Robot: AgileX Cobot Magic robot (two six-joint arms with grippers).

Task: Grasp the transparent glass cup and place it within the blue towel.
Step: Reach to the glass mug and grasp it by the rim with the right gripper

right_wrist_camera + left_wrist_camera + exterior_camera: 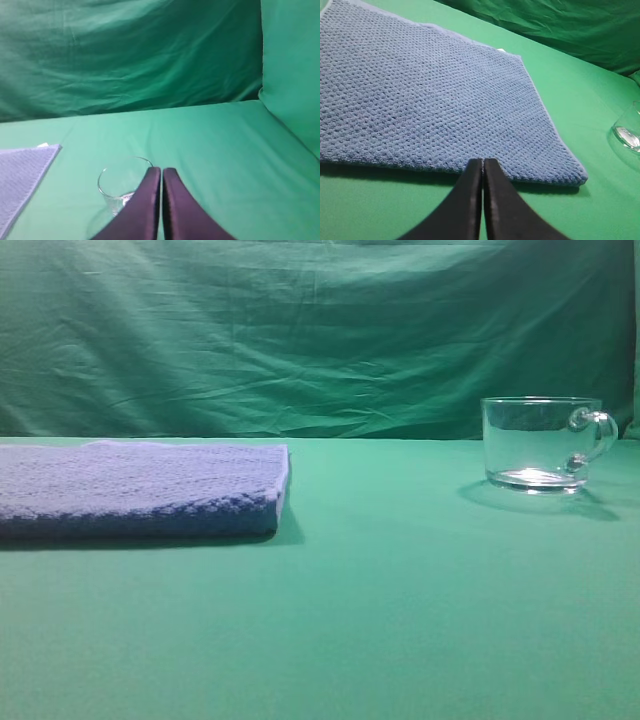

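- The transparent glass cup (541, 443) looks rigid, slick, breakable; best pinched across its rim wall.
- Left tool (483, 162) and right tool (161, 171): both closed, empty.
- The blue towel (140, 488) looks soft.

- It looks like a staged test bench in a lab.
- A green cloth (400, 620) covers the table.
- A green curtain (300, 330) hangs behind.
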